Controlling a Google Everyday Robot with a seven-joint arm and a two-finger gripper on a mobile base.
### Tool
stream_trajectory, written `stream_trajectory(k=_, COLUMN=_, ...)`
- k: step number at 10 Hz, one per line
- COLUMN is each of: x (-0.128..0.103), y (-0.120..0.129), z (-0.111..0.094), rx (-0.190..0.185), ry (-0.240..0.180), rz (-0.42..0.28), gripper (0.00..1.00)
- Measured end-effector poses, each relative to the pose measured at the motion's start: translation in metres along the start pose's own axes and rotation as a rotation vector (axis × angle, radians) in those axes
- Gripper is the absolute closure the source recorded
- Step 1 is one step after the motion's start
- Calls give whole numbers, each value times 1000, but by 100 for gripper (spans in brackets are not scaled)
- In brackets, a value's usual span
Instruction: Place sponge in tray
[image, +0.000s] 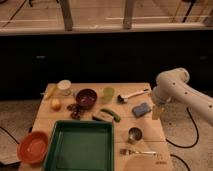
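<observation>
We see the sponge (141, 109) as a small flat blue pad with rounded corners, lying slightly askew on the wooden bench (150, 145), close to its right edge and about midway between the far and near edges. It rests on bare wood, outside the tray (80, 148). The gripper (157, 111) hangs just beside the sponge on its right, at the bench's right edge, below the bend of the white arm (179, 90). We cannot tell whether it touches the sponge, nor whether it is wide or narrow.

Just beyond the sponge, toward the far edge, a white-handled brush (133, 94) lies at a slant. To the sponge's left we find a green vegetable (112, 114) with a tan-and-dark block (101, 117) against it. Nearer the front edge stands a metal cup (134, 134), and a fork (137, 151) lies in front of that.

The dark green square tray sits at the near edge, left of centre, well apart from the sponge. An orange-red bowl (33, 147) occupies the near left corner. A dark bowl (86, 96) and a green cup (108, 93) stand toward the far edge.
</observation>
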Motion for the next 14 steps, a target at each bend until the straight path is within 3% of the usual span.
stream_trajectory(k=14, x=3, y=-17, z=49, rx=-14, ry=-44, rz=-73, gripper=20)
